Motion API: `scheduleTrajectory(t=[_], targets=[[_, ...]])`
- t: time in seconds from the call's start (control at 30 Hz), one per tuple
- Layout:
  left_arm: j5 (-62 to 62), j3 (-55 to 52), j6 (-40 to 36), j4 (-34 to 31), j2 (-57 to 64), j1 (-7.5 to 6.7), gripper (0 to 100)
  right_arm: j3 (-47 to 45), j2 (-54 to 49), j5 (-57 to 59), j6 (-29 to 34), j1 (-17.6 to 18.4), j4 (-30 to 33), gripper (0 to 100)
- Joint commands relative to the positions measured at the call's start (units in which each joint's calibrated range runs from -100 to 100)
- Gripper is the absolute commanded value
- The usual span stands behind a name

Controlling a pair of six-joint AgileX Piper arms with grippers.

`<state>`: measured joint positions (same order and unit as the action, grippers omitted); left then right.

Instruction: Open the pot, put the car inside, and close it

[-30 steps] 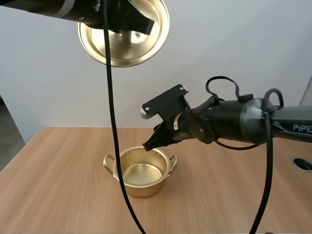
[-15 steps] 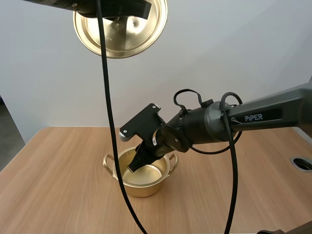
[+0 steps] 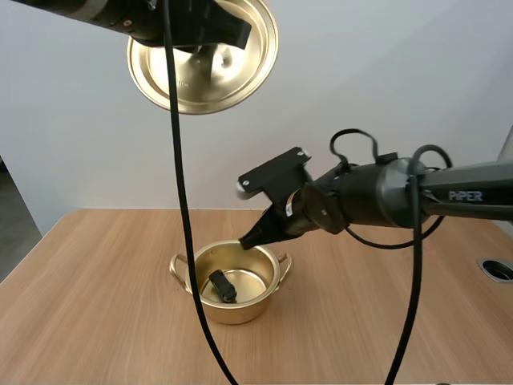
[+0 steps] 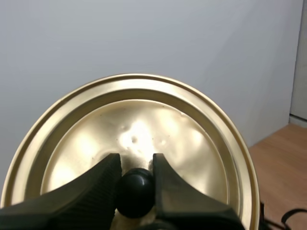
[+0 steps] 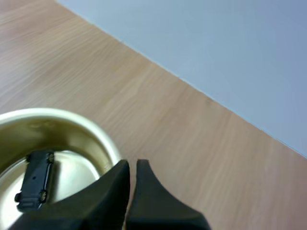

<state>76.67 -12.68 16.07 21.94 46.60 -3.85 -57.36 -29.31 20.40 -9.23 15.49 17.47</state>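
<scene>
The gold pot (image 3: pixel 233 282) stands open on the wooden table, and a small black toy car (image 3: pixel 222 286) lies on its bottom. In the right wrist view the car (image 5: pixel 34 180) rests inside the pot (image 5: pixel 57 124). My right gripper (image 3: pixel 249 238) hovers just above the pot's far rim, its fingers (image 5: pixel 125 184) together on nothing. High over the table my left gripper (image 3: pixel 210 36) holds the gold lid (image 3: pixel 204 68). The left wrist view has its fingers pinching the lid's black knob (image 4: pixel 136 191) against the lid (image 4: pixel 129 143).
The table (image 3: pixel 96 321) stretches out to both sides of the pot. A round metal hole (image 3: pixel 498 269) sits near its right edge. A pale wall rises behind the table.
My right gripper dipped into the pot, let go of the car there, then rose back up and to the right with its fingers together. The lid stayed held high.
</scene>
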Motion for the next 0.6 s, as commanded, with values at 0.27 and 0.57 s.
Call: scheduleTrajectory(t=[0.27,0.57], targets=[[6.63,-17.01,5.54,5.55,-5.65,0.03,0,0.05,-10.91,-1.95,0.02,-18.78,-0.17,0],[-5.57,-35.52,11.44,8.18,-15.80,-0.10,0,0.05,-10.99,-3.78,0.02,-18.77,-2.59,0]])
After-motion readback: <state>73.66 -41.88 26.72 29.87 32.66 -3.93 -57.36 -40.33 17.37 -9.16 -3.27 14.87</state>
